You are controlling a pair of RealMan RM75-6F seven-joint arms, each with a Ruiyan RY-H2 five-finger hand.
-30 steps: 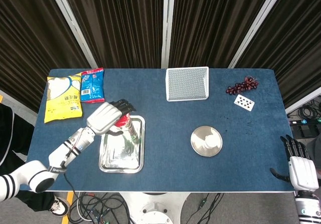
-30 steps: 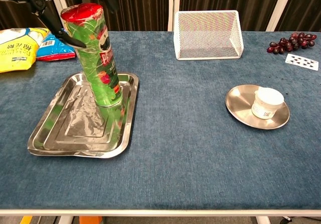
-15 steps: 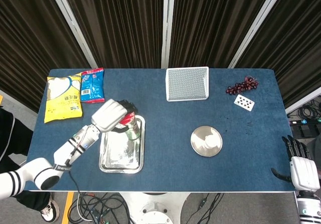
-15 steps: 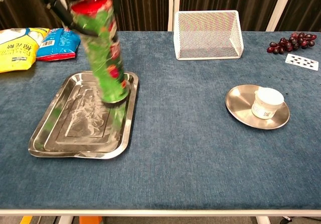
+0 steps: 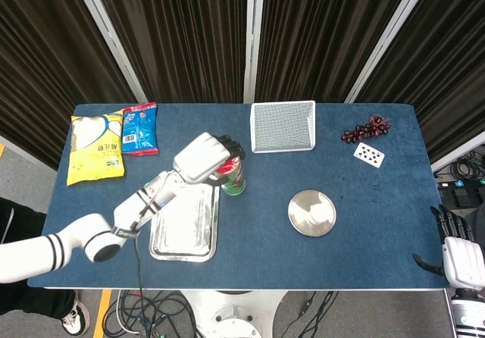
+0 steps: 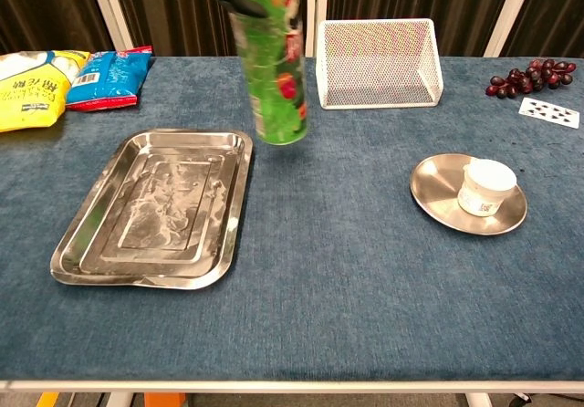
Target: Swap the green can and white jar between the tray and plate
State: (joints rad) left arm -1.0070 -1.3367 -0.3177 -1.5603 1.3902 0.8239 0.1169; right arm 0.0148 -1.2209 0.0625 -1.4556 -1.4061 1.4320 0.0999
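A blue cloth-covered tabletop (image 6: 347, 270) seen from above and from chest height. The robot's left hand (image 5: 201, 157) grips the top of a tall green cylindrical can with a red lid (image 6: 271, 60), fingers wrapped around its upper end. The can hangs upright, or nearly so, in the air just past the right edge of a rectangular shiny metal tray (image 6: 151, 208), which lies empty toward the tabletop's left side. Toward the right side sits a small round metal plate (image 6: 432, 191) with a short white jar (image 6: 484, 186) on it.

The right hand (image 5: 461, 256) rests off the tabletop's front right corner, holding nothing, its fingers apart.

Judging from this, the step in hand is carrying the can off the tray. The plate is occupied by the jar, so the can probably needs a temporary spot on bare cloth between tray and plate. To do this well: keep the can vertical, since a tall narrow can tips easily; lower until its base meets the cloth flat; and let go only then. Leave it well apart from the plate so the jar can be reached without knocking it.

Along the back edge lie a white wire mesh basket (image 6: 379, 61), dark grapes (image 6: 529, 75), a playing card (image 6: 549, 110), and yellow (image 6: 27, 88) and blue snack bags (image 6: 105, 79).
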